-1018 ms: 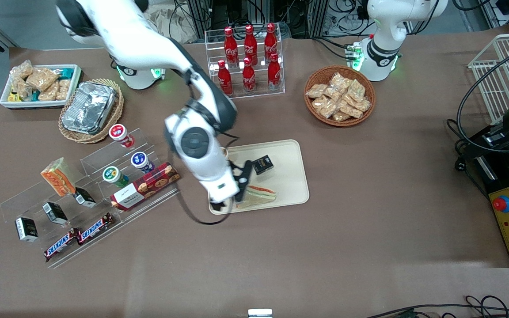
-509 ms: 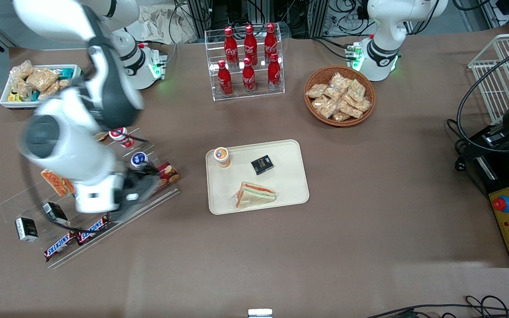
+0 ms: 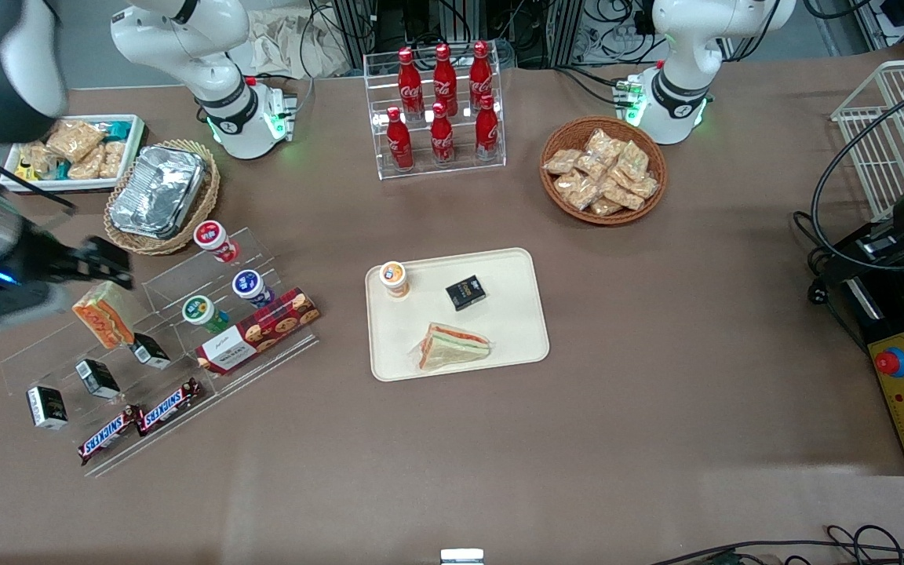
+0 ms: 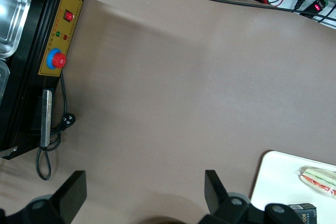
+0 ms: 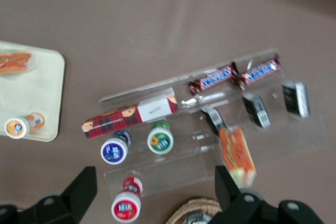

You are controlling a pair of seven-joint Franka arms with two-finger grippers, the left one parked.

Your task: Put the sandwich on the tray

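Sandwich flat on tray | tool over rack, spread

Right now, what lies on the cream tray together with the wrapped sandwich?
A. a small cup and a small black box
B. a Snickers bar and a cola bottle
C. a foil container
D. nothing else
A: on the tray, the small cup and the black box sit farther from the front camera than the sandwich; the gripper, fingers open, hangs above the acrylic snack rack, toward the working arm's end.
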